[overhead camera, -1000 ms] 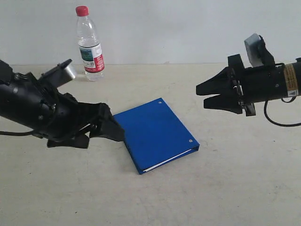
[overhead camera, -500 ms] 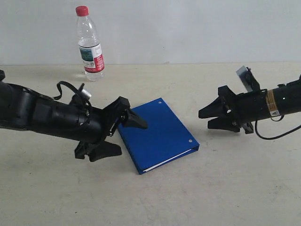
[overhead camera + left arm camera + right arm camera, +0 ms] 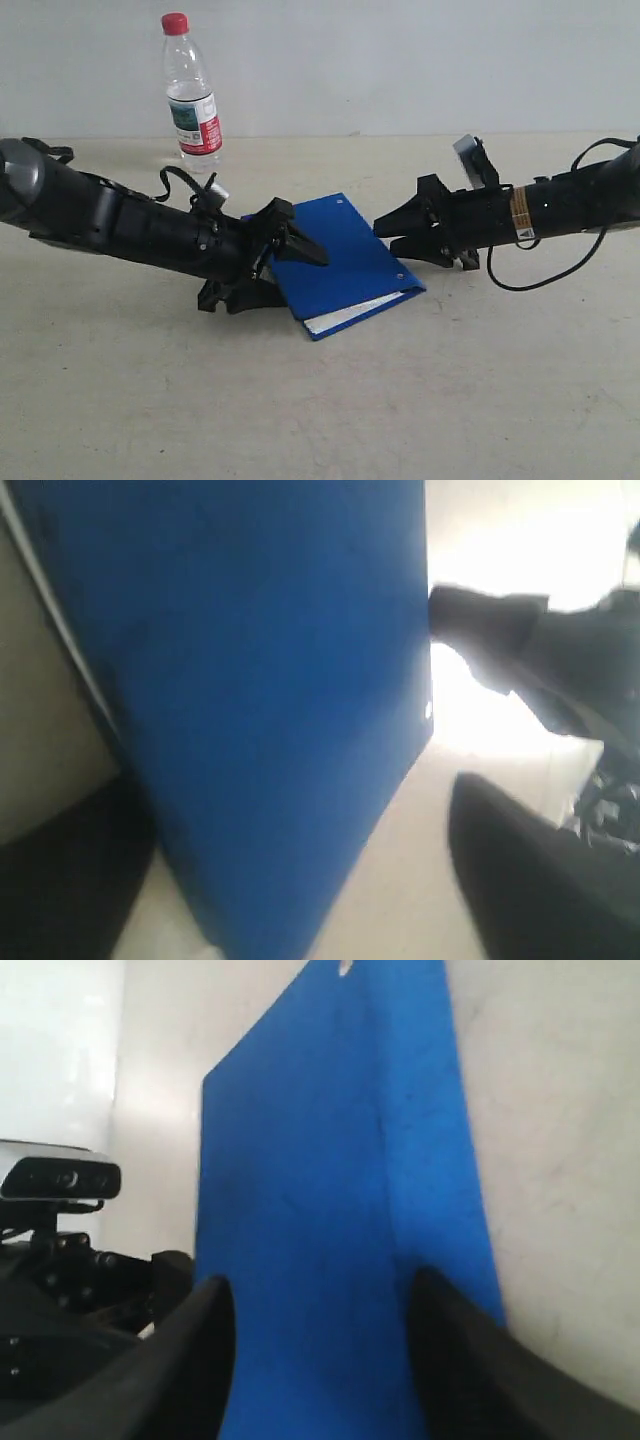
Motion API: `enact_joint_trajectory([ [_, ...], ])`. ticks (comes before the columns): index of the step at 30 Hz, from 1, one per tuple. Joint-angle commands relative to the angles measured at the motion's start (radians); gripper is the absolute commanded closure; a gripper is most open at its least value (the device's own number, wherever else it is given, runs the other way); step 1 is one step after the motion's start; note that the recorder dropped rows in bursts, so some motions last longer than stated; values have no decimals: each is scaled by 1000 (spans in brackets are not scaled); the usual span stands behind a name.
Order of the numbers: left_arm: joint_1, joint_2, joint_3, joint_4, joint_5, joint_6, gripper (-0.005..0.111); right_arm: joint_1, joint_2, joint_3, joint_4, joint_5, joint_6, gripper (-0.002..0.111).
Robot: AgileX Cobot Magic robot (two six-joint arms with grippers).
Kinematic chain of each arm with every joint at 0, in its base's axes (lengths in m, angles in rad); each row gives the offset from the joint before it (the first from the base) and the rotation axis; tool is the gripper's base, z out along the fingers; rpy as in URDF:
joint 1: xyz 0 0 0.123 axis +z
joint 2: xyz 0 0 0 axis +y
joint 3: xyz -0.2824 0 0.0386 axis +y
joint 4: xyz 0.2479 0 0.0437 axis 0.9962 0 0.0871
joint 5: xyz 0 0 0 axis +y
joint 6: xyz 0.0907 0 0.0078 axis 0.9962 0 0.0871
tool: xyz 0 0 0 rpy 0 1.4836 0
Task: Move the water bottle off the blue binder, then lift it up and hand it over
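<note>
At the far edge of the worktop [image 3: 450, 400], toward its far-left corner, the water bottle [image 3: 191, 92] stands upright with its red cap on. It is well apart from everything else and neither arm is near it. So the bottle is off the blue binder [image 3: 340, 258], which sits around the middle of the worktop, turned at an angle, with white pages showing along its near edge.

Both arms are down at the binder. The left gripper [image 3: 272, 272] comes in low from the left edge, jaws spread around the binder's left side, with one finger [image 3: 303, 251] lying over the blue cover and the other [image 3: 245, 297] down by the worktop. That side of the binder looks raised a little. The left wrist view is filled with tilted blue cover, and a strip of pale worktop shows between it and one dark finger [image 3: 520, 880] — released, not clamped.

From the right edge, the right gripper [image 3: 400, 238] reaches in level, its fingertips [image 3: 392, 222] at the binder's right side, just above a silver rivet [image 3: 401, 274]. Its jaws are parted too. The right wrist view shows the two fingers [image 3: 190, 1360] wide apart with blue cover between them — whether they touch it, I cannot tell.
</note>
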Motion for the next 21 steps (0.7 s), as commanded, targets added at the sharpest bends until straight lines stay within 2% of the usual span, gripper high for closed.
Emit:
enact_joint_trajectory([
  [1,-37,86,-156,-89,386,114,61,99,60,27,-113,-114,11,61],
  [2,-37,89,-179,-89,445,149,68,99,60,27,-113,-127,11,61],
  [4,-37,89,-214,-89,445,196,81,98,60,27,-113,-139,11,61],
  [7,-37,89,-240,-89,445,183,102,95,58,27,-113,-139,11,61],
  [11,-31,76,-238,-78,445,178,102,67,40,15,-113,-139,-15,61],
  [14,-31,-12,-216,124,445,178,102,0,-19,-2,-113,-139,-13,61],
  [17,-31,-148,-170,231,445,224,102,-105,-88,-14,-113,-139,-15,61],
  [19,-31,-242,-143,223,445,240,102,-169,-115,-11,-113,-139,-4,55],
  [21,-31,-311,-127,231,445,195,102,-195,-117,-7,-113,-139,38,42],
])
